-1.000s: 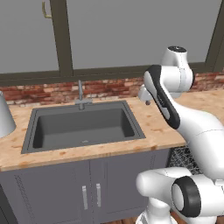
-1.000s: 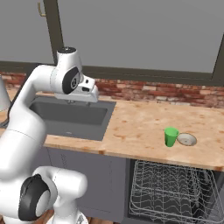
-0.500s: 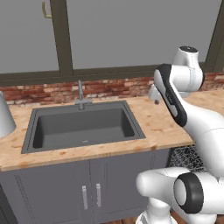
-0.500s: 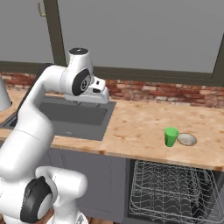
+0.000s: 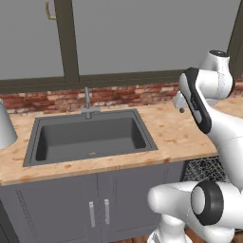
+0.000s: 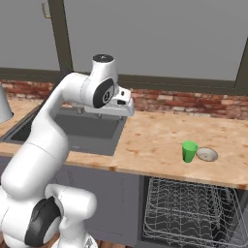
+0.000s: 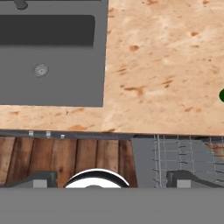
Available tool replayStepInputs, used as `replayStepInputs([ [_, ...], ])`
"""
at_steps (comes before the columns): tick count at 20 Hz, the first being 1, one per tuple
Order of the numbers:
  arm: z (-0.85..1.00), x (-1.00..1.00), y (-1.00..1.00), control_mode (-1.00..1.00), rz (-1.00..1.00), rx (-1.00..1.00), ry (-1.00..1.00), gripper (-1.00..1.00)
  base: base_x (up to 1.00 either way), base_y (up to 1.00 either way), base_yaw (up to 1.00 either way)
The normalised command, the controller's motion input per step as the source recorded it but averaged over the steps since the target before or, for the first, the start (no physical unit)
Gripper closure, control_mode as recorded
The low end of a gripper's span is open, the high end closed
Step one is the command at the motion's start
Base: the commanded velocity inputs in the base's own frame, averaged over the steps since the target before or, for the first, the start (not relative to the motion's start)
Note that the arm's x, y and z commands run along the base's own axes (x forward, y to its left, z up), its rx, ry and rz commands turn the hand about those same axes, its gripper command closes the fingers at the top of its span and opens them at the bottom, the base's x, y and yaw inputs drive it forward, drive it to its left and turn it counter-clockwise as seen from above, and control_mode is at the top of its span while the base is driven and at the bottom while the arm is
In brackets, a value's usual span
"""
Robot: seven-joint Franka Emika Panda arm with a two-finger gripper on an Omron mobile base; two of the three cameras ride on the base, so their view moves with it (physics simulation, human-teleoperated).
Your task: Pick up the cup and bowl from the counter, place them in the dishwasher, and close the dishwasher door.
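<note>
The green cup (image 6: 189, 151) stands on the wood-grain counter (image 6: 155, 140), with the tan bowl (image 6: 207, 154) close by on its right. A sliver of the cup (image 7: 222, 95) shows at the right edge of the hand view. My gripper (image 6: 125, 110) hangs above the counter by the sink's right rim, well left of the cup, and holds nothing. Its fingertips (image 7: 41, 179) stand wide apart, so it is open. Below the cup, the dishwasher is open with its wire rack (image 6: 189, 208) pulled out. The grey door panel (image 7: 142, 159) lies flat under the rack.
A dark grey sink (image 5: 90, 135) with a faucet (image 5: 87, 102) is set in the counter's left half. A pale grey cone-shaped vessel (image 5: 5, 127) stands at the far left. Grey cabinet doors (image 5: 99, 209) sit under the sink, and a brick backsplash (image 6: 193, 104) runs behind.
The arm has swung right, from above the sink to over the counter beside the sink's right rim. Cup, bowl and rack have not moved.
</note>
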Motion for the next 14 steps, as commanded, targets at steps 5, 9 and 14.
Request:
replayStepInputs([
  [5, -0.01, 0.00, -0.41, -1.00, 0.00, 0.00, 0.00, -1.00, 0.00, 0.00, 0.00],
  [9, -0.09, 0.00, -0.40, -1.00, 0.00, 0.00, 0.00, -1.00, 0.00, 0.00, 0.00],
  [14, -0.17, 0.01, -0.37, -1.00, 0.00, 0.00, 0.00, -1.00, 0.00, 0.00, 0.00],
])
